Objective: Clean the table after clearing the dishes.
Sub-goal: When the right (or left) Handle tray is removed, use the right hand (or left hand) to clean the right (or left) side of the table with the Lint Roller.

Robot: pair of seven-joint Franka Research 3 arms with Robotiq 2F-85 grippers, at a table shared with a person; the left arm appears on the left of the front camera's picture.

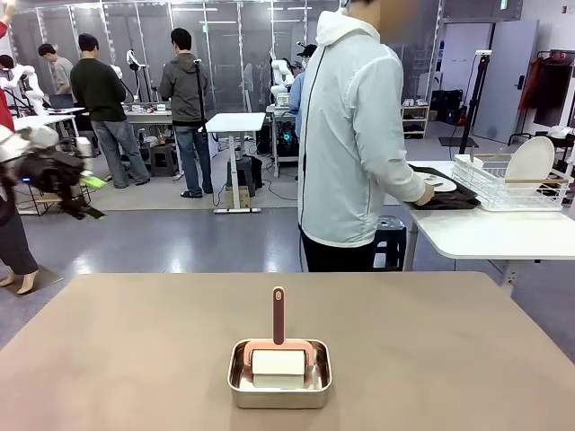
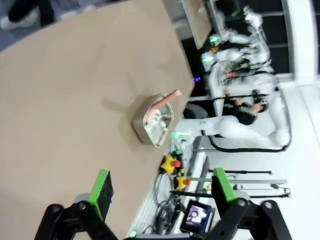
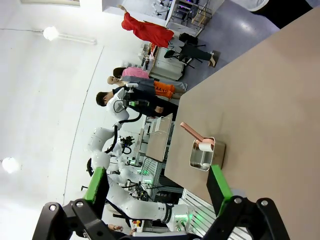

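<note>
The tan table (image 1: 135, 359) is bare apart from a square steel pan (image 1: 279, 388) near the robot's edge, about midway across. In the pan sits a roller (image 1: 278, 316) with a white drum, its salmon handle standing upright over the far rim.

Past the far edge a person (image 1: 355, 135) in a pale hooded jacket stands turned to the right, blocking part of the room behind. Their hand (image 1: 422, 195) rests on a dark tray (image 1: 449, 197) carrying a white plate (image 1: 440, 182), on the smaller white side table (image 1: 503, 235). Just beside the tray is a wire rack (image 1: 508, 184) with another plate (image 1: 530, 160) standing on edge in it.

The left gripper (image 2: 161, 192) hangs well above the table, jaws spread wide and holding nothing, the pan lying apart beyond its green pads. The right gripper (image 3: 156, 187) is likewise wide apart and empty, off the table's edge, with the pan farther off.
</note>
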